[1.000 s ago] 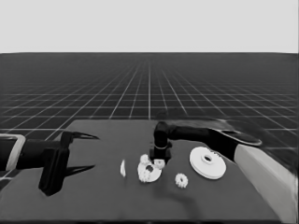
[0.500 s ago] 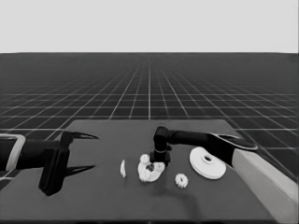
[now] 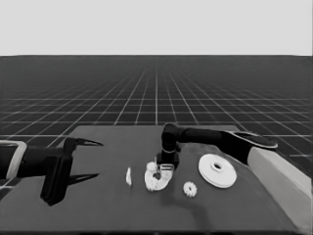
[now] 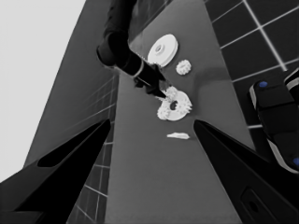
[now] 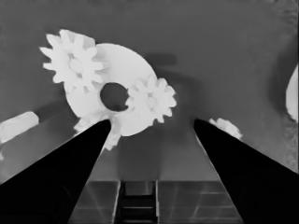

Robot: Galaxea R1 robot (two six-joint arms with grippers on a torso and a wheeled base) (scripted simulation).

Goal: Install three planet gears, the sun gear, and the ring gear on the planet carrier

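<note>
Right gripper (image 3: 165,168) has risen away from smaller round part (image 3: 156,179) mid-bench, fingers (image 5: 70,177) spread, holding nothing; three gears (image 5: 150,99) sit on it, fourth gear (image 3: 190,189) beside, larger round part (image 3: 217,170) right; left gripper (image 3: 83,159) parked left, fingers open, empty

Counted four gears (image 5: 150,100): three on the smaller round part (image 5: 124,63), one of these half hidden behind a finger, and a fourth, the loose gear (image 3: 190,189), lying beside it toward the surface's near edge. Found one smaller round part, one larger round part (image 3: 210,164) and one thin white piece (image 3: 128,176). Tallied two tools: left tool (image 4: 152,121), right tool (image 5: 152,122).
</note>
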